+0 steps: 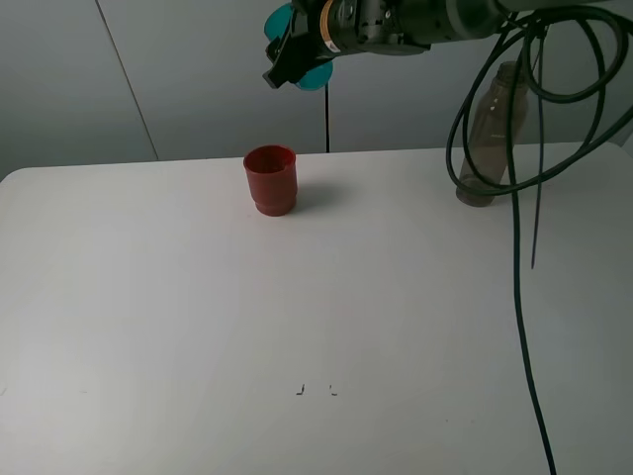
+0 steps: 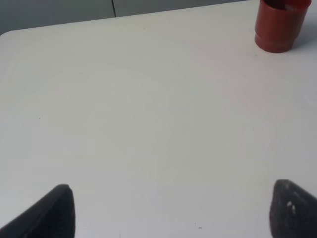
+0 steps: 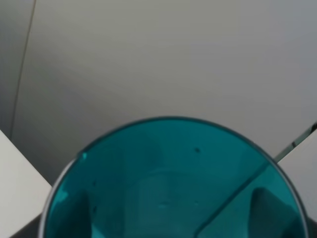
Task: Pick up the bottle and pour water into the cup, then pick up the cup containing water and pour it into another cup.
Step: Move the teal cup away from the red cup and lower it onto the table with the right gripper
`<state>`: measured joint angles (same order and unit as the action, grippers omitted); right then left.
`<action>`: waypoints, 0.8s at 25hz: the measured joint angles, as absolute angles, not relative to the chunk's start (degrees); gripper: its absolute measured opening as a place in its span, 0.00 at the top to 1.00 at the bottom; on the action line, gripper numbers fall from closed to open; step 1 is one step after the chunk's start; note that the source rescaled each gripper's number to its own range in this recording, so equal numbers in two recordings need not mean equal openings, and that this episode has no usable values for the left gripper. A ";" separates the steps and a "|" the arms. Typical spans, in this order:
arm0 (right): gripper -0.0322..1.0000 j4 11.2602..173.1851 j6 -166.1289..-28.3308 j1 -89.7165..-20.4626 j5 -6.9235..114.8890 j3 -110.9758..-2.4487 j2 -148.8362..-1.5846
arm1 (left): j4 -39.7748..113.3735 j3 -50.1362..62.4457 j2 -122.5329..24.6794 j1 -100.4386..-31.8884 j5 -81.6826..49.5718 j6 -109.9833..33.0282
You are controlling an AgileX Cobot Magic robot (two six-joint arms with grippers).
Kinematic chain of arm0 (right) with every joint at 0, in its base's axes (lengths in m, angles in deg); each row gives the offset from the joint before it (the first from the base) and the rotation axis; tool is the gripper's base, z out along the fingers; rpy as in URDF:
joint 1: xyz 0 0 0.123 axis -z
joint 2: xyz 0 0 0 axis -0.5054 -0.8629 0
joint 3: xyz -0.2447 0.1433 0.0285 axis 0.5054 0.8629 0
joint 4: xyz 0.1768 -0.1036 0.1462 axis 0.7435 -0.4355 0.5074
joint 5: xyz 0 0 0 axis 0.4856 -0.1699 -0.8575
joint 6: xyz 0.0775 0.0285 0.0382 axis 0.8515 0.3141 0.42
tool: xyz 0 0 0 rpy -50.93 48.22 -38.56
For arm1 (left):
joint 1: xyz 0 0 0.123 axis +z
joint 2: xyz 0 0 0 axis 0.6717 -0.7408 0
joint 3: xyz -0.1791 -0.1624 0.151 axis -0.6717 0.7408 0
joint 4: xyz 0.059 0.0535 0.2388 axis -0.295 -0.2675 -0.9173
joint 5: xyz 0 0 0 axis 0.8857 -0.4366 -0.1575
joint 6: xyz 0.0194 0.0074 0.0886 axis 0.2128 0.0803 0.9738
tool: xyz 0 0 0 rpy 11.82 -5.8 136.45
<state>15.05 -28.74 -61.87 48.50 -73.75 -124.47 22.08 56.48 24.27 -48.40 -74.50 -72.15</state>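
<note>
The teal translucent cup (image 1: 316, 75) hangs high over the far side of the table, tipped onto its side, and my right gripper (image 1: 289, 57) is shut on it. In the right wrist view the cup (image 3: 171, 183) fills the lower half, its mouth facing the camera. Whether it holds water cannot be made out. The red cup (image 1: 270, 179) stands upright on the table just below and slightly left of the teal one; it also shows in the left wrist view (image 2: 280, 25). At the back right stands the smoky bottle (image 1: 492, 134), upright and uncapped. My left gripper (image 2: 171, 210) is open above bare table, well away from the red cup.
Black cables (image 1: 521, 198) loop down from the right arm in front of the bottle and trail toward the table's front edge. The white table (image 1: 297, 317) ends at a grey wall behind. Two tiny dark marks (image 1: 315, 390) lie near the front middle.
</note>
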 joint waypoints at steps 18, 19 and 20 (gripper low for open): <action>0.86 63.18 -60.79 -54.87 34.51 -34.84 -103.29 | 22.08 56.48 24.27 -48.40 -74.50 -72.15; 0.86 65.12 -62.46 -54.32 32.92 -32.54 -102.42 | 22.08 56.48 24.27 -48.40 -74.50 -72.15; 0.86 67.27 -64.09 -53.66 30.08 -29.63 -101.35 | 22.08 56.48 24.27 -48.40 -74.50 -72.15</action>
